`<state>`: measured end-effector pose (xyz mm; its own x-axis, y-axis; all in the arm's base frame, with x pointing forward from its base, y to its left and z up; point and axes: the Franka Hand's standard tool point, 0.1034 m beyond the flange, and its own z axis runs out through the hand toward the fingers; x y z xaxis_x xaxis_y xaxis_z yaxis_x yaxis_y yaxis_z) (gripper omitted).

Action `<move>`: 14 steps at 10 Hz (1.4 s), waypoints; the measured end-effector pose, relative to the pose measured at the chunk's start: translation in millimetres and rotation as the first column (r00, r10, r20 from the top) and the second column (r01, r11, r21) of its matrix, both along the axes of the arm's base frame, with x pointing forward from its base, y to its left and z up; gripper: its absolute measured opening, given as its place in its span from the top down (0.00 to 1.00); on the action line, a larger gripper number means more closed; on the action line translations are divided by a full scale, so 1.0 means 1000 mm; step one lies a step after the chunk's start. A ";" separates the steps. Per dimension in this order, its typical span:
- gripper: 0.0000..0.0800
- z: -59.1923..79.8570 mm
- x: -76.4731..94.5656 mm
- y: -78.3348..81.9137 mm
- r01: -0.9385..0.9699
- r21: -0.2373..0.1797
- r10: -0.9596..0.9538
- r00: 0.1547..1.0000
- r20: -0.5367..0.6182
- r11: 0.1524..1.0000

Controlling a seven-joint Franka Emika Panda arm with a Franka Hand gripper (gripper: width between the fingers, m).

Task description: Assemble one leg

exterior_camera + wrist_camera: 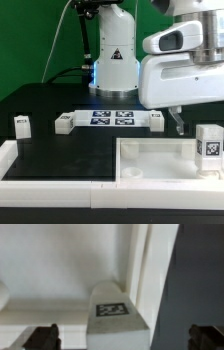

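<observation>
Gripper (124, 338) is spread wide - in the wrist view its dark fingertips (42, 336) sit either side of the leg (112, 309) w/o touching it. The leg, tag showing, rests in the white tray (150, 165) at the end toward the exterior view's right, just beside the tray wall w/ the black table (60, 150) beyond. Other small white blocks (65, 122) stand on the table by the marker board (112, 118) - well apart from the tray.

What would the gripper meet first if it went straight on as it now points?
Probably the small white plastic leg with a black-and-white marker tag, centred ahead of the open gripper; how far off it is remains unclear.
</observation>
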<state>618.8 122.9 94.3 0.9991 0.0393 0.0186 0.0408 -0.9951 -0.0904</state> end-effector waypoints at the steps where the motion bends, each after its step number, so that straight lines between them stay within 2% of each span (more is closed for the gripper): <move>1: 0.19 0.000 -0.008 -0.001 -0.011 -0.010 0.009 0.992 -0.124 1.000; 2: 0.19 -0.002 -0.008 -0.001 -0.019 -0.014 0.015 0.977 -0.212 1.000; 3: 0.19 -0.005 0.000 -0.001 -0.027 -0.010 0.024 0.979 -0.204 1.000; 9: 0.19 -0.007 0.001 -0.002 -0.030 -0.008 0.028 0.982 -0.189 1.000; 12: 0.19 -0.008 0.005 -0.009 -0.050 0.000 0.050 0.982 -0.185 0.999; 14: 0.51 -0.009 0.005 -0.008 -0.051 0.000 0.051 0.981 -0.186 0.999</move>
